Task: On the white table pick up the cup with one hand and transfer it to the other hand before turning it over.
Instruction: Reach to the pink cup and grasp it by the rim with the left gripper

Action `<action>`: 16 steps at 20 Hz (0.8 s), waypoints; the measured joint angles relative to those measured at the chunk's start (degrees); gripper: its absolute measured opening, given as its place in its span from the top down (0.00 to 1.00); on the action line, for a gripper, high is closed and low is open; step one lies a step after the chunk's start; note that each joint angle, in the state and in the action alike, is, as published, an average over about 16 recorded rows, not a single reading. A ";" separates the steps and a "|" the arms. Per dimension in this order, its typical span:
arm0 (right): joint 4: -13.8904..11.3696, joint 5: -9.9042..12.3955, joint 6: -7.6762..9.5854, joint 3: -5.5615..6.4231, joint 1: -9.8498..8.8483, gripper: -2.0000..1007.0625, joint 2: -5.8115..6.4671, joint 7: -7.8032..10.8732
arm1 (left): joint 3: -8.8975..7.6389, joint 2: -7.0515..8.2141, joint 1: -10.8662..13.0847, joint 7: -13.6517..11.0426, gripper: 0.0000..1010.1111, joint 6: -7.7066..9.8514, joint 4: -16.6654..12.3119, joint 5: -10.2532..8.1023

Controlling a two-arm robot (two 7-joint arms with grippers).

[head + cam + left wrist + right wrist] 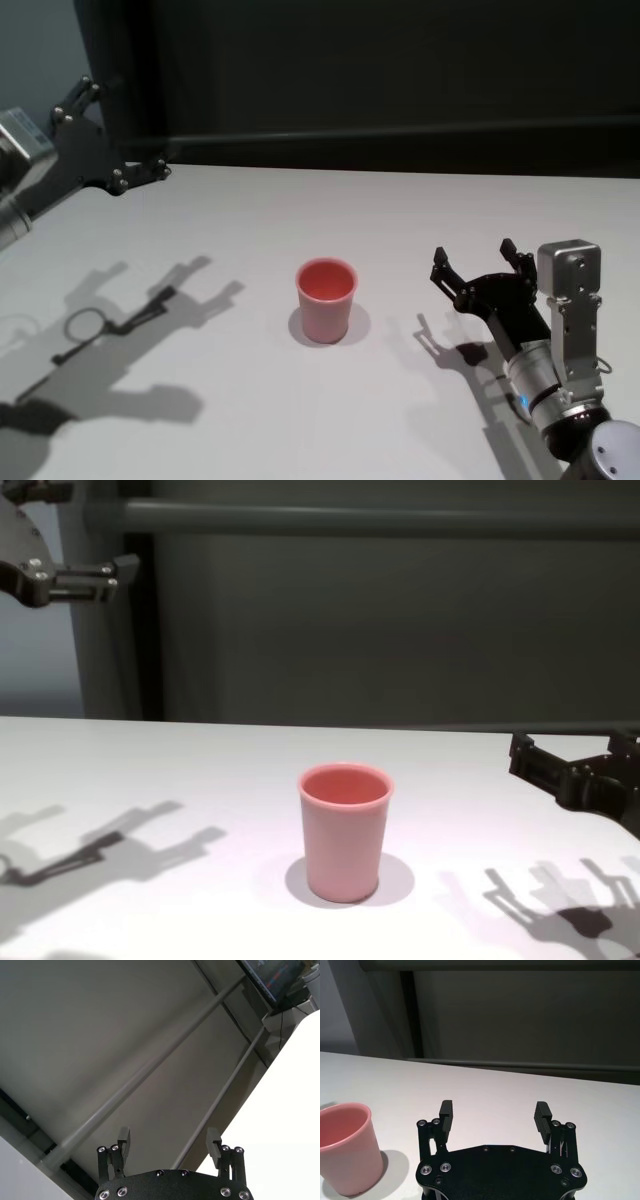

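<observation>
Cup [326, 299] upright on white table [250, 220]; left side cropped in right wrist view.

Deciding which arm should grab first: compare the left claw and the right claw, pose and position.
The right claw sits low over the white table, level with the cup and to its right; the left claw is raised high at the table's far left, well away from the cup. The right claw's camera sees the cup beside it; the left claw's camera does not. Both are open and hold nothing.
</observation>
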 joint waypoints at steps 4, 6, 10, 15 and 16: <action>0.00 0.00 0.00 0.00 0.00 0.01 0.00 0.00 | 2.48 2.59 -3.69 -3.32 0.01 -3.19 0.89 1.99; 0.00 0.00 0.00 0.00 0.00 0.01 0.00 0.00 | 3.81 3.68 -5.57 -5.14 0.01 -4.82 1.38 2.80; 0.00 0.00 0.00 0.00 0.00 0.01 0.00 0.00 | 6.51 5.51 -9.30 -8.86 0.01 -7.94 2.24 4.19; 0.00 0.00 0.00 0.00 0.00 0.01 0.00 0.00 | 9.93 7.29 -13.80 -13.69 0.01 -11.38 2.84 5.61; 0.00 0.00 0.00 0.00 0.00 0.01 0.00 0.00 | 10.61 7.59 -14.67 -14.62 0.01 -11.97 2.87 5.87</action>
